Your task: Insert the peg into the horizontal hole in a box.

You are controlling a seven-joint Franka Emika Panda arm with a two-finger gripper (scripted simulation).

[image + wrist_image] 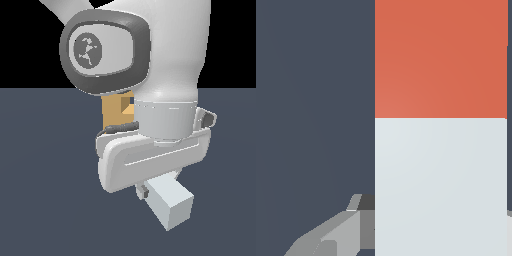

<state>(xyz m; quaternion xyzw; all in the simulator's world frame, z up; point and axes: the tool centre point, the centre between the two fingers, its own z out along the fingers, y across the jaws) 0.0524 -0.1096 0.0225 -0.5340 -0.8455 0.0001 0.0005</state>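
The peg is pinched in the gripper and held off the floor, well in front of the box. The hole is seemingly empty, though mostly hidden by the arm. Alignment and insertion are left.

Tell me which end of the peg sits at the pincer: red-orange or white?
The white-grey half of the long square peg; a pincer finger meets it there, while the red-orange end projects beyond.

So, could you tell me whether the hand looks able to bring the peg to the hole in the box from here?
Probably yes. The hand seems shut on the peg, and the hole in the box shows open beyond the arm, with nothing visibly between.
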